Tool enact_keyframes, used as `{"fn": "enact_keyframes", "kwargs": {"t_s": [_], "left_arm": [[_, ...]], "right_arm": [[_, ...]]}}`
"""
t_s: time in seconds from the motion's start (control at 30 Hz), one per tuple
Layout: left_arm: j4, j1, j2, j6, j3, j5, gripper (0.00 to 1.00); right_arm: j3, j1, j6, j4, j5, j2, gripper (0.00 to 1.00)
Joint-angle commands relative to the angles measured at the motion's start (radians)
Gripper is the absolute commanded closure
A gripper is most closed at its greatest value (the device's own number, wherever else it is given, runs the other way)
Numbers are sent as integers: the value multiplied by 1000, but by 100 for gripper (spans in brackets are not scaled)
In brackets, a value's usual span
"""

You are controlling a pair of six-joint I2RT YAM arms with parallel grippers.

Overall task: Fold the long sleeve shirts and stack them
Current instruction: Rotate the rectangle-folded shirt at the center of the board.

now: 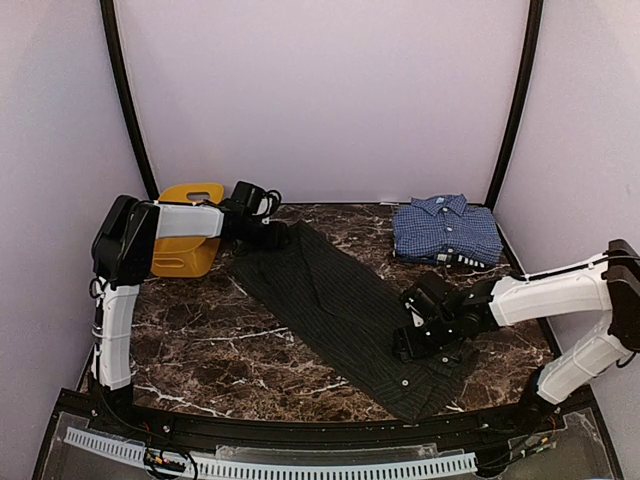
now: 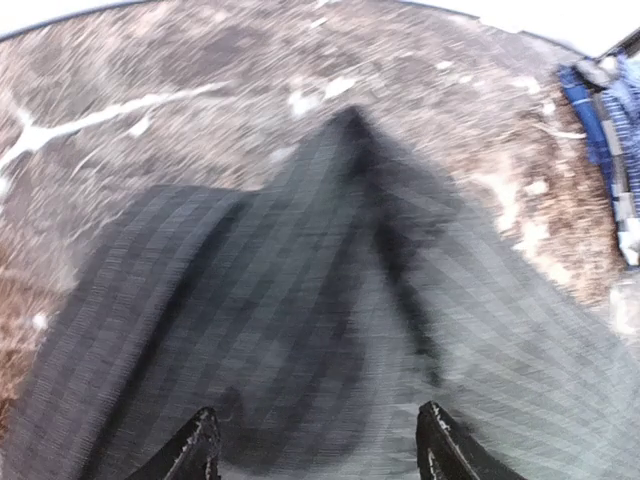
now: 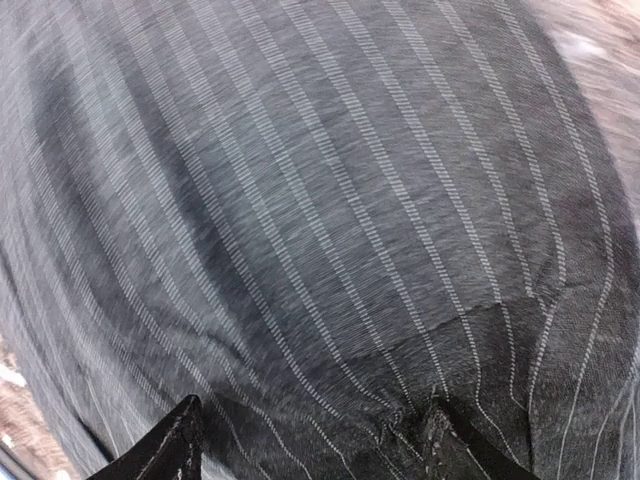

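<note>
Black pinstriped shirt (image 1: 345, 315) lies in a long diagonal band across the marble table (image 1: 200, 340), far left to near right. Only the top camera gives me the folded blue checked shirt (image 1: 445, 230) whole at the far right corner, and the yellow basket (image 1: 185, 260) at far left. Left gripper (image 1: 272, 237) sits at the band's far end, beside the basket. Its wrist view shows fingers (image 2: 200, 450) spread wide above rumpled cloth, nothing between them. Right gripper (image 1: 418, 338) is over the near end. Its wrist view resolves the stripes: fingers (image 3: 180, 440) well apart, tips at the fabric, no fold pinched that I can see.
</note>
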Motion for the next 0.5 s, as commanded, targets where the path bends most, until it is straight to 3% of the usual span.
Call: {"fn": "enact_keyframes", "kwargs": {"t_s": [0.0,0.23,0.47], "left_arm": [[107,-4,-113,0,-17,104,33],[159,-6,-342,-31,-265,72,31],[153,-7,-455,-78,-492,46,30]], "right_arm": [[15,138,105,109,-87,92,30],[225,281,84,171,-93,254,29],[318,295,-18,181,-43,211,28]]}}
